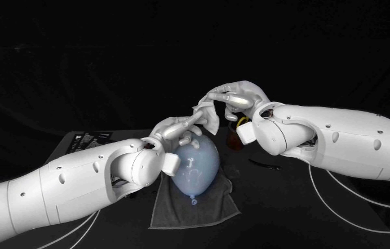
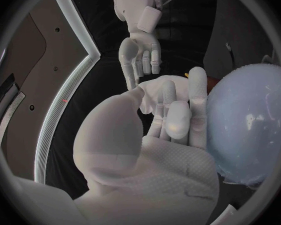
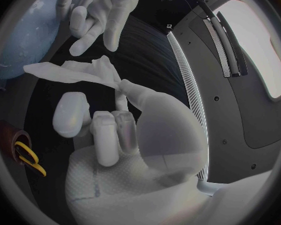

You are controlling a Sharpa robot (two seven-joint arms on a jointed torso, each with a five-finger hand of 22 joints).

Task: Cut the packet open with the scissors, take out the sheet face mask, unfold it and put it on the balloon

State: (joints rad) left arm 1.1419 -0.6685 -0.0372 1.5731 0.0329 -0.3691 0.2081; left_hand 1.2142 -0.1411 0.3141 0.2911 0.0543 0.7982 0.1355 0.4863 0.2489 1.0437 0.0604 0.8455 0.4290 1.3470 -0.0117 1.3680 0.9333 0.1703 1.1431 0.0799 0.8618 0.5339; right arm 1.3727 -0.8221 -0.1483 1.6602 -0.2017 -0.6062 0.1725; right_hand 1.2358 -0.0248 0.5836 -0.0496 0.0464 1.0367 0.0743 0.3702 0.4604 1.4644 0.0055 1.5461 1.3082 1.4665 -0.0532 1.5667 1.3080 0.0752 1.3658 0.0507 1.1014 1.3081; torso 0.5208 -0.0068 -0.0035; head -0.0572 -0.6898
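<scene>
The balloon (image 1: pixel 196 167) is showing a smooth, glossy rubber skin that is catching small highlights, while the grey towel (image 1: pixel 195 212) is looking like soft, matt cloth. The sheet face mask (image 1: pixel 209 118) is hanging as thin, limp white fabric. The left robot hand (image 1: pixel 174 128) is wearing a silvery, finely meshed covering, and the worktop (image 1: pixel 301 204) is lying black and matt.

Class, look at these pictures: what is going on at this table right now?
The robot's right hand pinches the white sheet mask, which is bunched up and not yet spread out, by the far end of the pale blue balloon. The left hand hovers close to the mask with fingers apart, holding nothing. The balloon lies on a grey towel. The yellow-handled scissors sit beside the right arm.
</scene>
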